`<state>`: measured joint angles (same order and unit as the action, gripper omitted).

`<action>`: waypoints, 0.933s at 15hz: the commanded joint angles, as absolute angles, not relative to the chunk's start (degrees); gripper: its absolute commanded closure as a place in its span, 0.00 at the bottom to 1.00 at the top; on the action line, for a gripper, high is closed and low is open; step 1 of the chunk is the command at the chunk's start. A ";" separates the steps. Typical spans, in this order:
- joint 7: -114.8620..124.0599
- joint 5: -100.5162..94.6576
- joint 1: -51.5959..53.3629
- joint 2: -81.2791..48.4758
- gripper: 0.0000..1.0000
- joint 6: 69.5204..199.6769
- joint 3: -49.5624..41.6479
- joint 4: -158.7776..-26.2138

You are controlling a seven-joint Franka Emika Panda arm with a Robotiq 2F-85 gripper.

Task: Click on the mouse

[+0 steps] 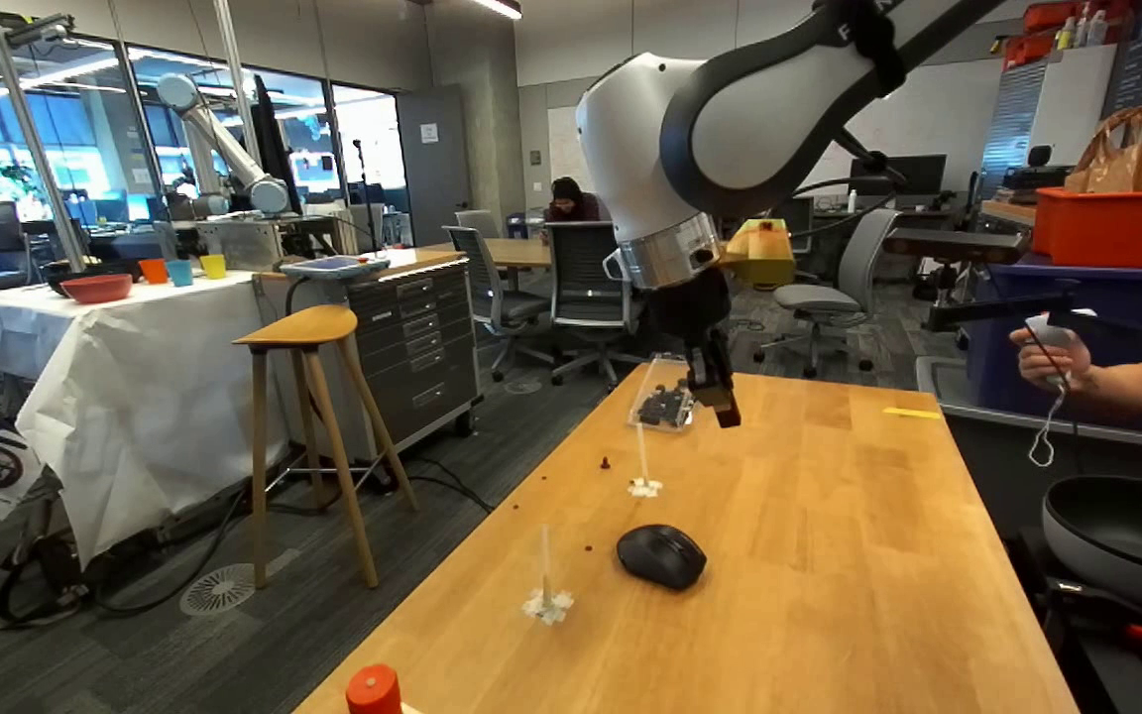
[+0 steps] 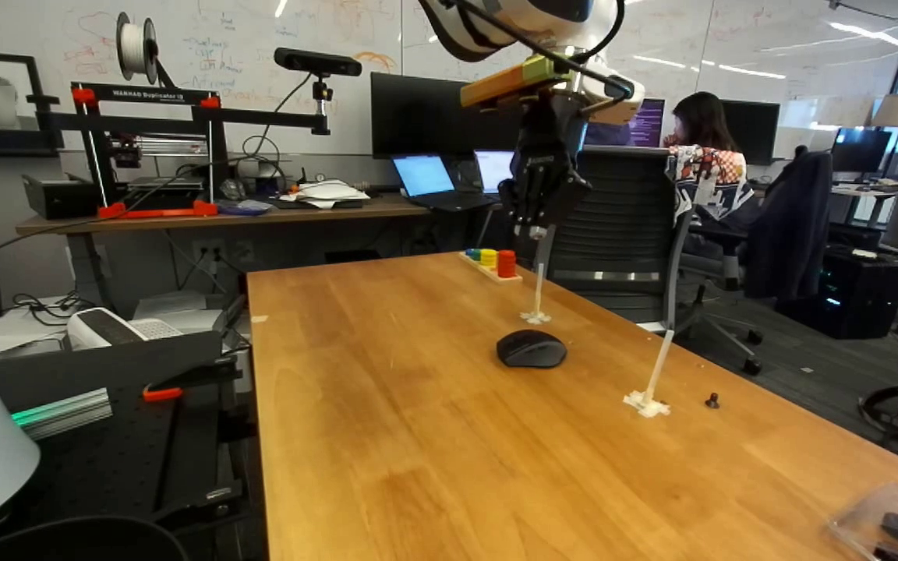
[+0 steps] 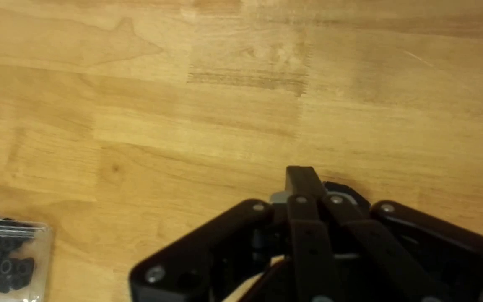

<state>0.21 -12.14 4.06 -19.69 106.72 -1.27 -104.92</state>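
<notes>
The black, low-domed mouse (image 1: 661,556) lies on the wooden table near two upright sticks. It also shows in an exterior view (image 2: 531,349). In the wrist view a dark curved edge, likely the mouse (image 3: 354,193), shows behind the fingers; most of it is hidden there. My gripper (image 1: 727,411) points down well above the table, apart from the mouse, and appears above it in both exterior views. It also shows in an exterior view (image 2: 533,231). In the wrist view the gripper's fingers (image 3: 304,174) are together with nothing visible held between them.
Two pale upright sticks (image 1: 545,575) (image 1: 642,461) are taped to the table beside the mouse. A clear box (image 3: 45,247) holds dark pieces. A small dark piece (image 2: 712,401) stands near the table edge. A colored stacking toy (image 2: 488,263) sits at one end.
</notes>
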 commanded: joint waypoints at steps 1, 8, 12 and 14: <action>-3.12 -10.11 1.45 -15.74 1.00 103.20 -0.98 -106.61; -3.31 -10.96 -1.23 -9.14 1.00 101.42 -1.90 -107.23; -2.04 -12.62 -1.37 -5.46 1.00 102.30 -2.27 -107.82; -2.67 -12.54 -1.47 -4.32 1.00 101.06 -2.30 -107.70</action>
<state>-2.42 -12.09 -1.20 -7.67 102.24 -2.28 -105.99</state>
